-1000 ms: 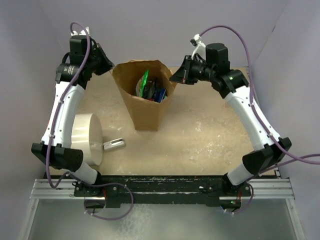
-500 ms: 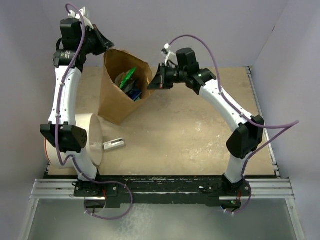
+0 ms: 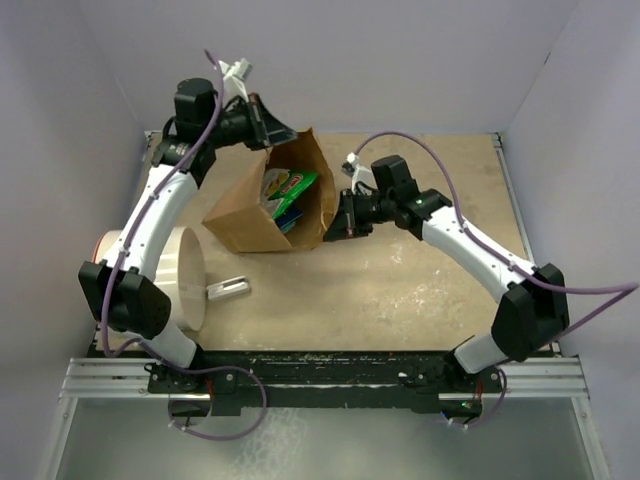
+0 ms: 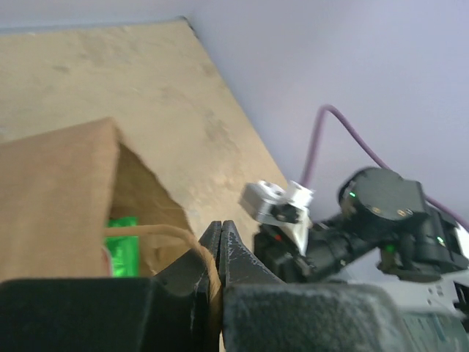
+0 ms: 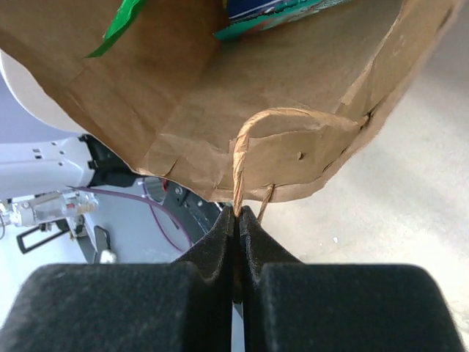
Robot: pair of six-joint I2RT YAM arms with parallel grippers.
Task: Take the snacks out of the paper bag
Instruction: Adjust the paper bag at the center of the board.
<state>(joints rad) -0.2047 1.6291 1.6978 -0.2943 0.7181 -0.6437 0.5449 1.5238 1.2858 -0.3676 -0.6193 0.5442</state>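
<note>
The brown paper bag [image 3: 245, 215] lies tipped on its side, mouth facing right, held off the table at its rim. Snacks show in the mouth: a bright green packet [image 3: 290, 184] with a blue one [image 3: 291, 212] under it. My left gripper [image 3: 272, 133] is shut on one twisted paper handle [image 4: 157, 233] at the upper rim. My right gripper [image 3: 335, 228] is shut on the other handle [image 5: 242, 158] at the lower rim. The right wrist view looks into the bag [image 5: 183, 95], with a green packet [image 5: 117, 26] and a blue one [image 5: 267, 9] at the top.
A large white cylinder [image 3: 165, 275] lies on its side at the left front. A small white-grey bar [image 3: 228, 289] lies beside it. Bare tabletop [image 3: 420, 290] stretches right of the bag.
Both grippers have swung the bag from upright to tipped on its side, mouth right. The left gripper moved right, the right gripper moved down and nearer. The packets slid toward the mouth.
</note>
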